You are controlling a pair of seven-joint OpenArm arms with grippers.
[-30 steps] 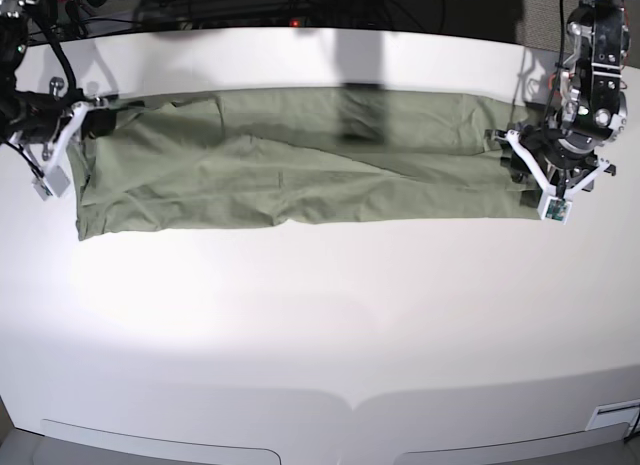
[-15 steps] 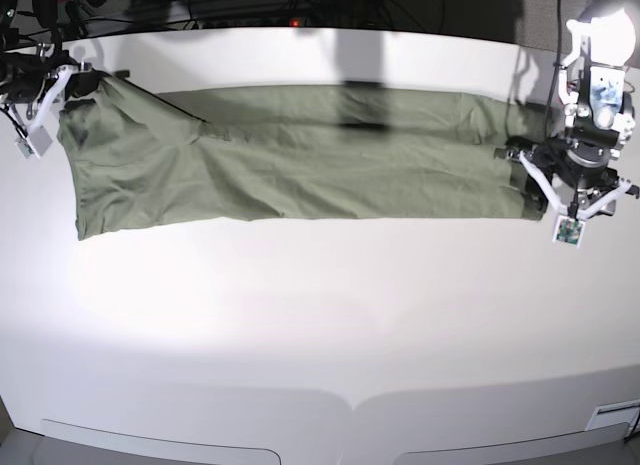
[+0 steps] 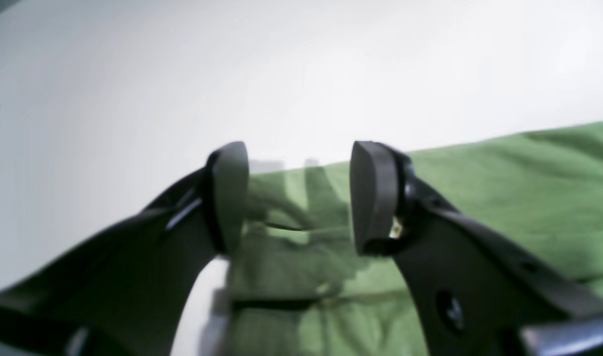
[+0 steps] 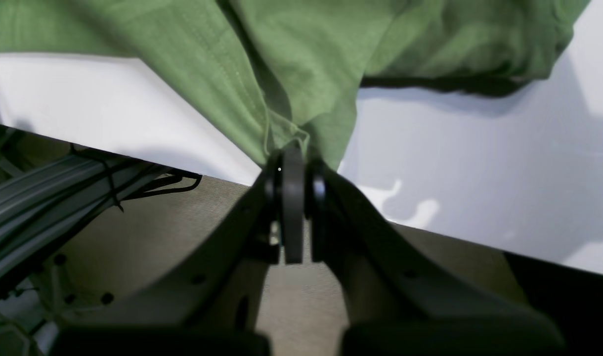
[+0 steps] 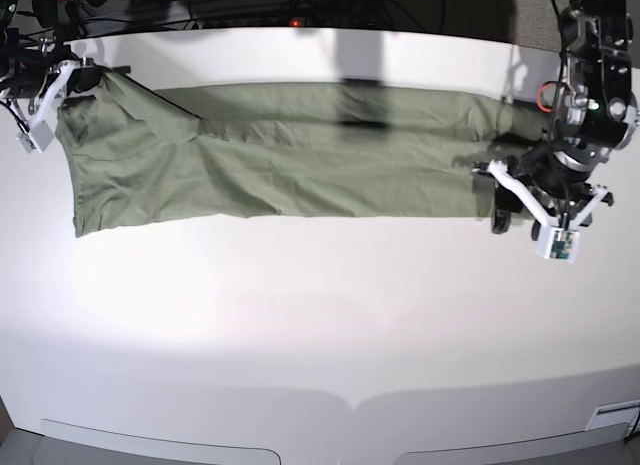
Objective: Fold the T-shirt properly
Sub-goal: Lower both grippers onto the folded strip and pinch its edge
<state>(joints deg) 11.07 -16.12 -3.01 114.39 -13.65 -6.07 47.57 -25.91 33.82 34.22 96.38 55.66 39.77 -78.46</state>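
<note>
An olive T-shirt [image 5: 290, 150] lies stretched across a white table [image 5: 320, 315]. The right gripper [image 4: 294, 163] pinches its corner; the left gripper [image 3: 299, 193] hovers with jaws apart, holding nothing.

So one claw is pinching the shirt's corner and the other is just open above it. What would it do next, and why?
Probably the open left gripper should drop and close on the T-shirt end below it. The right gripper is shut on a corner at the table's far edge, while the left one holds nothing, so the shirt is held at one end only.
</note>
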